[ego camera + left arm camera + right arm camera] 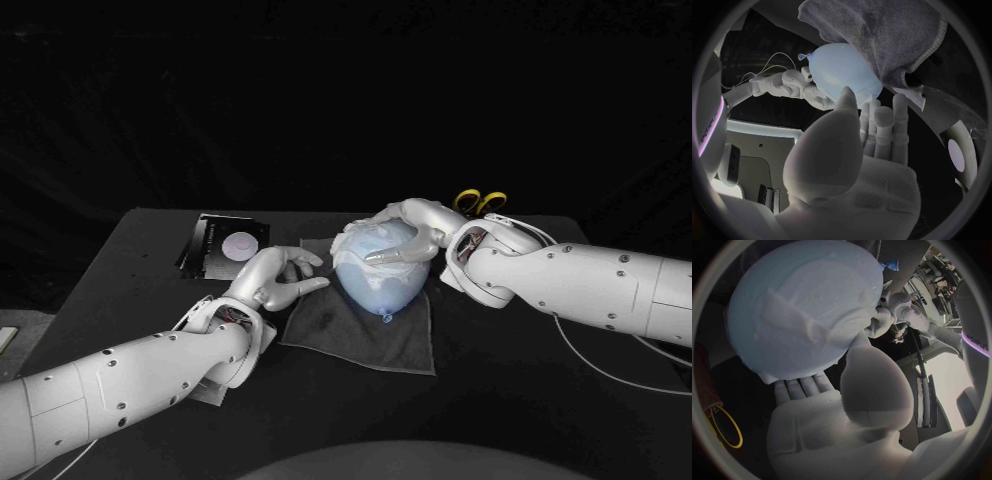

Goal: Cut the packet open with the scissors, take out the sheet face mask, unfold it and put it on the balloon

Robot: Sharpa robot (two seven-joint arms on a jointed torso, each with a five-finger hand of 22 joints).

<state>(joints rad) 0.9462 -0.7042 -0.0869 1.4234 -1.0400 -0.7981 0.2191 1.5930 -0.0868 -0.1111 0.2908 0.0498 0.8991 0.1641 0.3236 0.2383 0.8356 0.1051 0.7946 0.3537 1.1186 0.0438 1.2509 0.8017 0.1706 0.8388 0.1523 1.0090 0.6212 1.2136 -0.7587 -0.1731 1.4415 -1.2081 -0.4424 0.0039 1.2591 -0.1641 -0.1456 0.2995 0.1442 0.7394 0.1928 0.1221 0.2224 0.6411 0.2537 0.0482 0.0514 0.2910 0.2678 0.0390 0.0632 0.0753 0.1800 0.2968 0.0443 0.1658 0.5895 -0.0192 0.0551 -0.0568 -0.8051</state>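
Observation:
A pale blue balloon (378, 275) lies on a grey cloth (361, 335) at the table's middle, with the white sheet mask (811, 315) draped over it. My right hand (408, 232) cups the balloon's far end, fingers over the top and thumb against its side. My left hand (278, 278) sits at the balloon's left with bent fingers (879, 120) just short of its side (842, 67). The opened packet (228, 243) lies at the back left. Yellow scissor handles (480, 200) show behind my right hand, and one handle loop (726, 427) shows in the right wrist view.
The grey cloth (879, 35) spreads under the balloon and toward the table's front. The black table (548, 400) has bare room at the front right. Cables run along both forearms.

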